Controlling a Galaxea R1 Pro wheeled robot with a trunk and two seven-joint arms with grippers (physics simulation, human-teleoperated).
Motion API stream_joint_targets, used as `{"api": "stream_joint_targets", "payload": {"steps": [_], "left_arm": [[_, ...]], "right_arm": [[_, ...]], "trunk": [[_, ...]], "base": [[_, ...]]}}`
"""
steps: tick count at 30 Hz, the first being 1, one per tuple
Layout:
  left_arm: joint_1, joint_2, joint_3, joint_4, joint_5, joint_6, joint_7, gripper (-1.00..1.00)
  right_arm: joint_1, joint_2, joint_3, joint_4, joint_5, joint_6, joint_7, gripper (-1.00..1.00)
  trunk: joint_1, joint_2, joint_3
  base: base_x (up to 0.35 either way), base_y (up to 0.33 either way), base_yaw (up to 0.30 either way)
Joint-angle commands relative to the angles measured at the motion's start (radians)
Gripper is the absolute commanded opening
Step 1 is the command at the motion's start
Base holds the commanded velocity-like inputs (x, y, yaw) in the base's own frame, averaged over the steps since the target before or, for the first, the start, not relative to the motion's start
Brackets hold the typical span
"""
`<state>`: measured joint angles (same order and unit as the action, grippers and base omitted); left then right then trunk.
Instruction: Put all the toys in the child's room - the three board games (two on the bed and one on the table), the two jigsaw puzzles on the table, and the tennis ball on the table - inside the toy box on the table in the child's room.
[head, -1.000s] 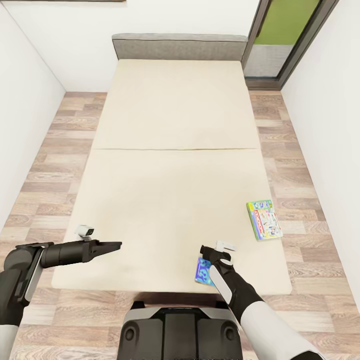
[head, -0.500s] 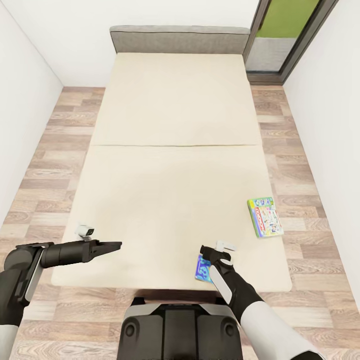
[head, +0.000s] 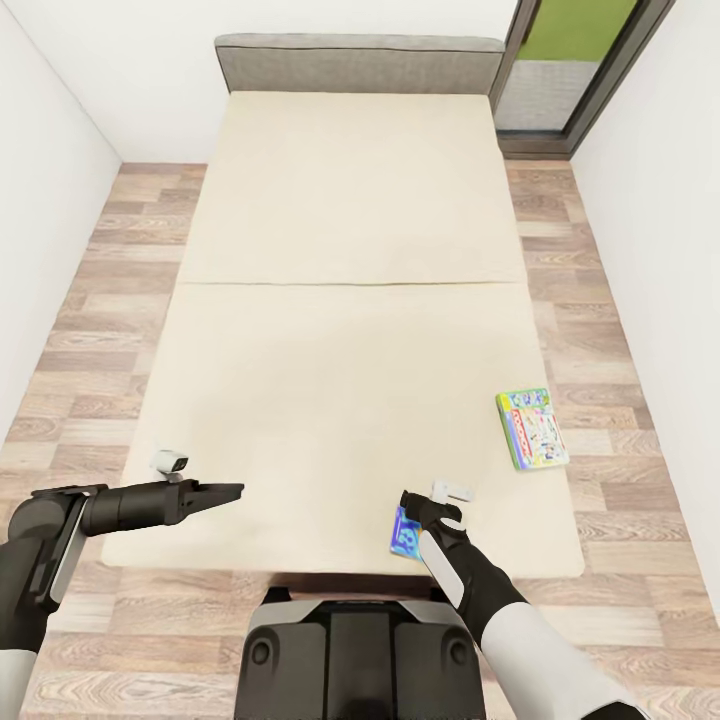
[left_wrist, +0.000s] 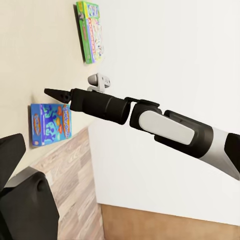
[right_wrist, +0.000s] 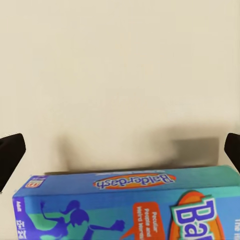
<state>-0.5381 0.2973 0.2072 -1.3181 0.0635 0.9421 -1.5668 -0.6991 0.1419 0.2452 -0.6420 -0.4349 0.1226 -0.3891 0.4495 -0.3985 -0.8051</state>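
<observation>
Two board games on the bed (head: 340, 330): blue board game (head: 405, 535) flat near the foot edge, directly under the right gripper (head: 408, 500), apart from its fingertips; green-edged board game (head: 531, 429) further off near the right edge. Right jaws spread wide, empty. Left gripper (head: 232, 490) above bare mattress, well apart; jaws wide open.

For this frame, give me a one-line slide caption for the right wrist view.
Open right gripper poised above the blue board game lying flat on the bed.
</observation>
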Motion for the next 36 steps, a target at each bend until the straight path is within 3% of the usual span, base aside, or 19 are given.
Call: {"api": "stream_joint_targets", "payload": {"steps": [1,24,30,36], "left_arm": [[0.000,0.000,0.000,-0.001,-0.001,0.011,-0.004,1.00],[0.000,0.000,-0.001,-0.001,-0.001,0.010,-0.004,1.00],[0.011,-0.010,0.002,0.033,-0.011,0.017,0.001,1.00],[0.012,-0.005,0.002,0.047,-0.012,0.015,0.001,1.00]], "right_arm": [[0.000,-0.001,0.005,-0.001,-0.005,0.005,-0.008,1.00],[0.000,-0.001,0.005,-0.002,-0.005,0.003,-0.008,1.00],[0.001,0.031,0.016,-0.002,-0.004,0.000,-0.005,1.00],[0.001,0.033,0.016,-0.003,-0.004,0.000,-0.004,1.00]], "trunk": [[0.001,-0.002,-0.003],[0.001,-0.002,-0.018],[0.001,-0.002,-0.018],[0.001,-0.002,-0.018]], "base": [[0.000,0.000,0.000],[0.000,0.000,0.000],[0.000,0.000,0.000],[-0.005,0.000,0.000]]}}
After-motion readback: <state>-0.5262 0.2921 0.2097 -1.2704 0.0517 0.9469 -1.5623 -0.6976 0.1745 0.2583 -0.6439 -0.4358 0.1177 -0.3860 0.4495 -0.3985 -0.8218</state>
